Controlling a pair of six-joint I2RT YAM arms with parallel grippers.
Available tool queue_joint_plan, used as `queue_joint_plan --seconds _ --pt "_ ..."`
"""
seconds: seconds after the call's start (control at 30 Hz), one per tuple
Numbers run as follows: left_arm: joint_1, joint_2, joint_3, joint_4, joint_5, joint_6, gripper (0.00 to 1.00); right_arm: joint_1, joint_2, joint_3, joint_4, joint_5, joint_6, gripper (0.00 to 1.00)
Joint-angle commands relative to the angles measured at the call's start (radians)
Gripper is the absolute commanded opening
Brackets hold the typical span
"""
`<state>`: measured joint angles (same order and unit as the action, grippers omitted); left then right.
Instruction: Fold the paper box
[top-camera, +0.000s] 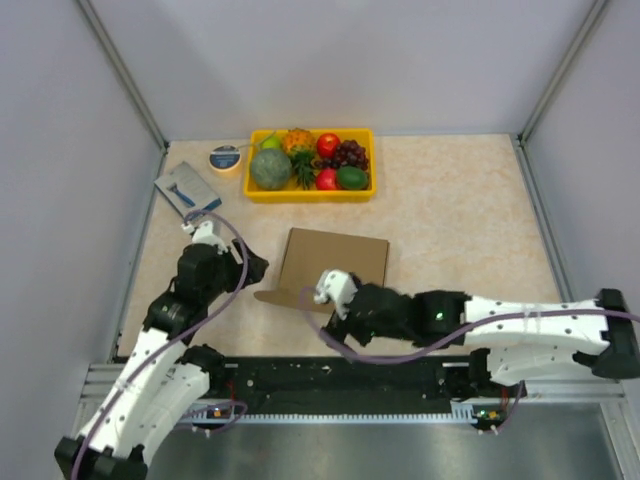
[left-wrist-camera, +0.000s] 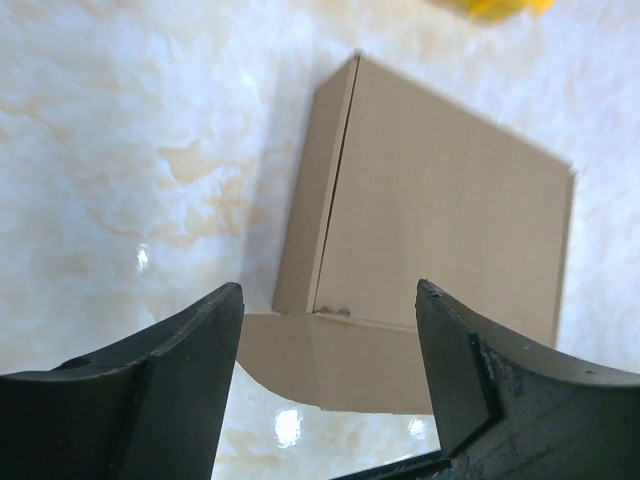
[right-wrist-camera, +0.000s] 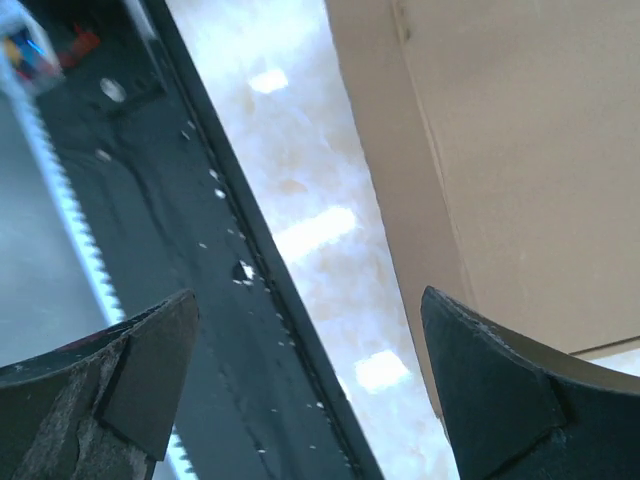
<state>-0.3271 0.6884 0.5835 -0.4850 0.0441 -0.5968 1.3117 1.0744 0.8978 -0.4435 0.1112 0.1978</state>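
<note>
Box closed, flap sticking out at near-left corner. Left gripper wide open, empty. Right gripper wide open, empty, beside box.

Bright overhead light; glare patches on the table; soft shadow beside the paper box; right wrist view blurred

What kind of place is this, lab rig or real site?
Most likely a lab test cell: plain grey walls close in the table, a left arm and a right arm are bolted to a rail at its near edge, and the props look staged: a cardboard box and a yellow fruit tray.
</note>
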Motion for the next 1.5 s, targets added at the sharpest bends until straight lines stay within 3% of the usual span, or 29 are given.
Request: queue_joint_plan --seconds 0.0,0.1,0.17,0.27,0.3,0.37,0.4,0.5,0.63,0.8,1.07,1.23,1.47 --pt "0.002 -0.157 0.064 -0.139 -0.156 -0.095 0.76 0.207 0.288 0.125 -0.207 0.513 -0.127 0.92" --pt "0.002 -0.223 0.072 -0.197 -0.165 -0.132 0.78 0.241 0.502 0.226 -0.279 0.651 -0.127 0.89" --pt "0.002 -0.248 0.087 -0.227 -0.176 -0.156 0.79 0.241 0.562 0.268 -0.291 0.74 -0.127 0.85" --pt "0.002 -0.26 0.12 -0.288 -0.196 -0.172 0.81 0.232 0.604 0.299 -0.291 0.806 -0.12 0.69" --pt "0.002 -0.262 0.131 -0.314 -0.2 -0.175 0.82 0.222 0.605 0.303 -0.288 0.802 -0.118 0.56" --pt "0.002 -0.27 0.154 -0.343 -0.211 -0.198 0.85 0.218 0.614 0.305 -0.279 0.8 -0.126 0.43" --pt "0.002 -0.274 0.159 -0.374 -0.211 -0.211 0.86 0.219 0.619 0.305 -0.279 0.805 -0.133 0.28" --pt "0.002 -0.329 0.147 -0.395 -0.204 -0.287 0.87 0.219 0.605 0.305 -0.281 0.805 -0.132 0.15" --pt "0.002 -0.449 0.119 -0.394 -0.22 -0.345 0.91 0.219 0.569 0.335 -0.313 0.803 -0.132 0.08" --pt "0.002 -0.481 0.148 -0.415 -0.253 -0.359 0.97 0.218 0.515 0.374 -0.35 0.786 -0.129 0.0" --pt "0.0 -0.467 0.211 -0.49 -0.297 -0.38 0.98 0.192 0.437 0.429 -0.396 0.769 -0.138 0.0" --pt "0.0 -0.533 0.256 -0.486 -0.331 -0.364 0.96 0.117 0.378 0.552 -0.461 0.592 -0.089 0.0" --pt "0.0 -0.518 0.237 -0.319 -0.153 -0.19 0.89 0.017 0.305 0.702 -0.529 0.339 -0.086 0.0"
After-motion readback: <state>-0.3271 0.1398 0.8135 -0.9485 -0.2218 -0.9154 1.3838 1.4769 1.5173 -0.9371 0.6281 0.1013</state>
